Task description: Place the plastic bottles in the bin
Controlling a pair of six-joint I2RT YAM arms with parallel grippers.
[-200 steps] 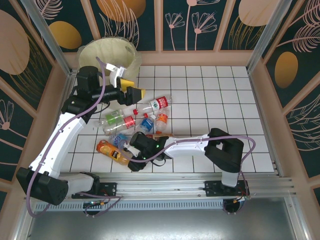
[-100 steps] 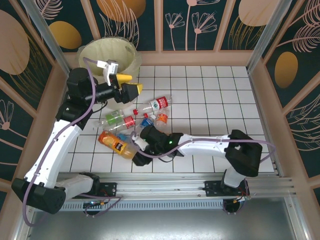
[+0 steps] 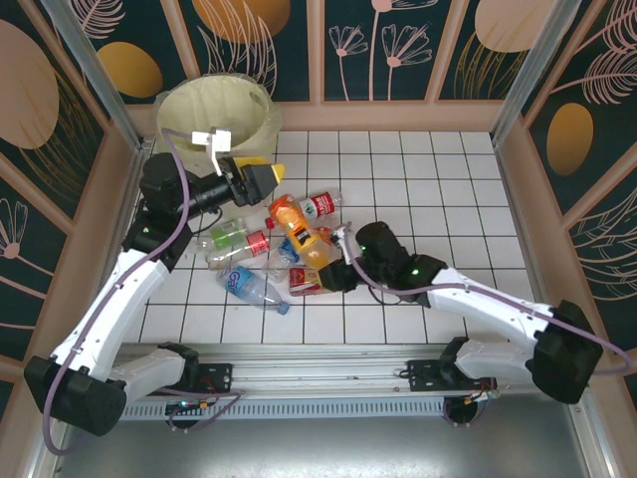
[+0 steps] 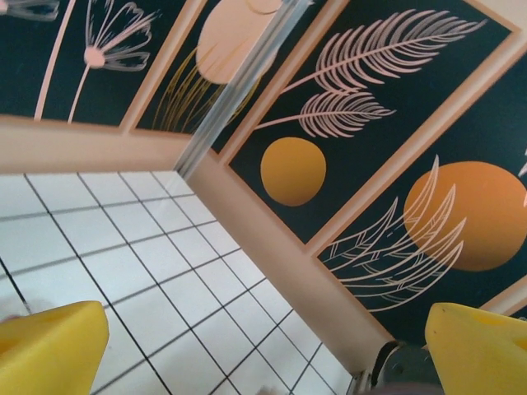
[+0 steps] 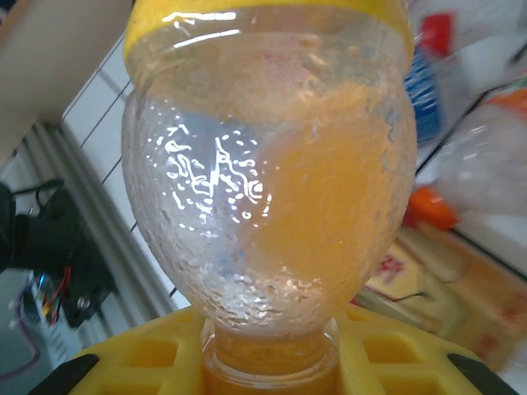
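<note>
Centrally, the right gripper (image 3: 328, 261) is clamped on the orange bottle's (image 3: 299, 227) neck. Upper left, the left gripper (image 3: 264, 171) gapes wide, holding nothing.

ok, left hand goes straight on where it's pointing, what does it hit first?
Nothing close: the left hand is open, and between its yellow fingers lies white tiled table, then the dark leaf-patterned side wall. Depth unclear.

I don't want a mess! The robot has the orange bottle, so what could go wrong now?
The right gripper pinches the orange bottle only at its neck, so it might slip out. The left gripper sits between it and the bin, so the arms might bump.
</note>
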